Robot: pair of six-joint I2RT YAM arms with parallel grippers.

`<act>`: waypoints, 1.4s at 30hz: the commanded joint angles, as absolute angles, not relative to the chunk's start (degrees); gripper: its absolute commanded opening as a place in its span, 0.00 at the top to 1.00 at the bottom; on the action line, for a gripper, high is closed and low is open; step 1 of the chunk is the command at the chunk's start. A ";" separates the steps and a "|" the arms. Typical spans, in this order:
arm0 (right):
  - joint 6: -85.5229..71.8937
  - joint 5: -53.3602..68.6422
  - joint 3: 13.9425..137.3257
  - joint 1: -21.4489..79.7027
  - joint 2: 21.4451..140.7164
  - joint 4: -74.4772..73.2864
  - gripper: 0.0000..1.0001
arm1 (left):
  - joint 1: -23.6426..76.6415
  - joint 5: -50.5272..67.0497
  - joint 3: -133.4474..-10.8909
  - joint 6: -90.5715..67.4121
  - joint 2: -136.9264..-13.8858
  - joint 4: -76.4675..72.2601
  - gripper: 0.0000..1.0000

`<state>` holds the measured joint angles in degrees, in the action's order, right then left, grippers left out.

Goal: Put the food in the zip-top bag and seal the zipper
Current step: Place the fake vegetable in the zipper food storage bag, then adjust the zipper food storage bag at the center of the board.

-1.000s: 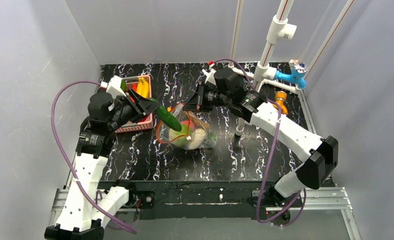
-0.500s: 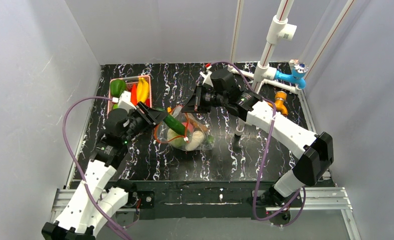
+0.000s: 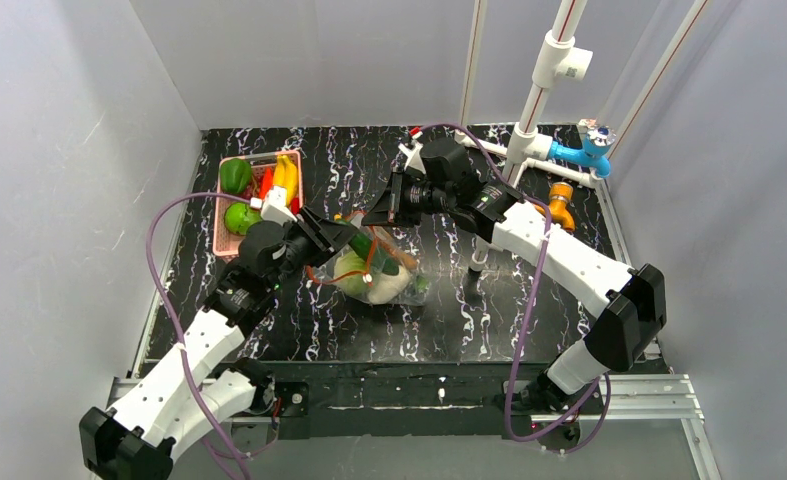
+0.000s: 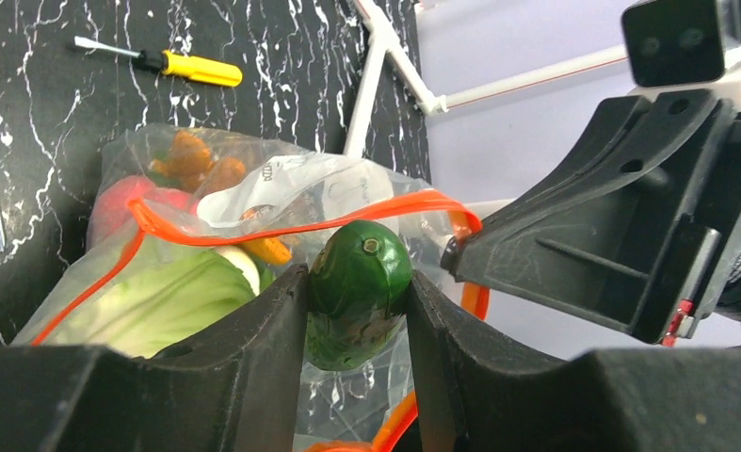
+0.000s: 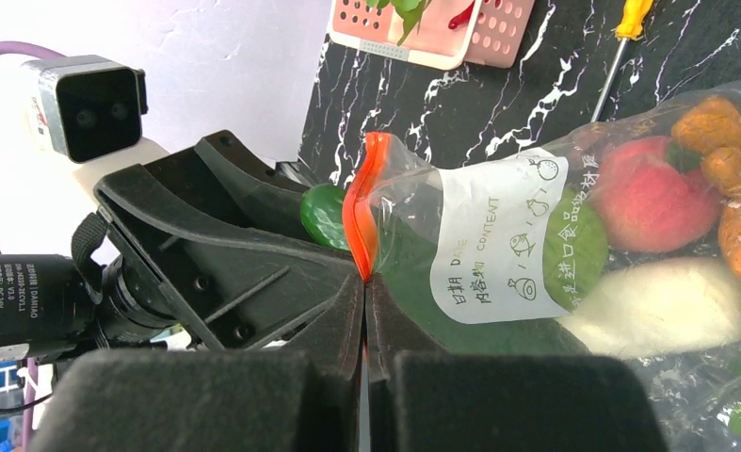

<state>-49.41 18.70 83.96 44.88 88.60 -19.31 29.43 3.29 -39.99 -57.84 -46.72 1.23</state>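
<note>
Left arm: reaches from its base at the near left of the desk (image 3: 469,320), slanting inward, with the wrist aimed right at the bag.
Left pincer (image 4: 355,280): fingers partly spread and clamped on either side of the dark green cucumber (image 4: 362,254). Its tip is at the bag's mouth, close to the orange-red strip.
Zip-top bag (image 5: 413,193): lies mid-desk with its mouth open, holding the green cabbage (image 4: 178,292), white radish (image 5: 658,306), red-pink ball (image 5: 644,193) and orange pieces (image 5: 733,179).
Label (image 5: 498,235): white, printed "CONTENT", with Chinese characters and small line drawings. The other word is too creased to read.
Zipper (image 5: 362,207): unsealed, its two sides looping apart.
Right pincer (image 5: 364,282): fingers pressed together on the zipper strip, holding that edge up.
Right arm: rises from the near right, bends at the elbow and points left over the bag.
Beyond: yellow-handled screwdriver (image 4: 192,68); pink basket (image 5: 503,38).
</note>
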 commanded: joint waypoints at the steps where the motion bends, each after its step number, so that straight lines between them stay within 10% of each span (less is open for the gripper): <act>1: -51.20 20.39 85.18 44.21 87.15 -15.56 0.99 | 30.00 1.34 -38.92 -56.22 -46.22 -3.12 0.83; 14: -52.11 20.90 85.52 44.25 86.73 -14.52 0.99 | 30.23 4.29 -36.48 -57.28 -48.05 -5.57 0.68; 23: -51.11 20.22 85.10 44.30 85.71 -15.09 0.99 | 30.23 8.31 -40.71 -50.79 -46.53 5.48 0.05; 37: -46.52 19.50 84.50 44.30 84.89 -17.36 0.99 | 30.17 4.85 -64.74 -38.29 -46.50 44.78 0.02; 42: -44.48 20.08 83.56 44.30 84.43 -18.37 0.99 | 30.19 -2.41 -64.49 -37.72 -44.55 54.05 0.15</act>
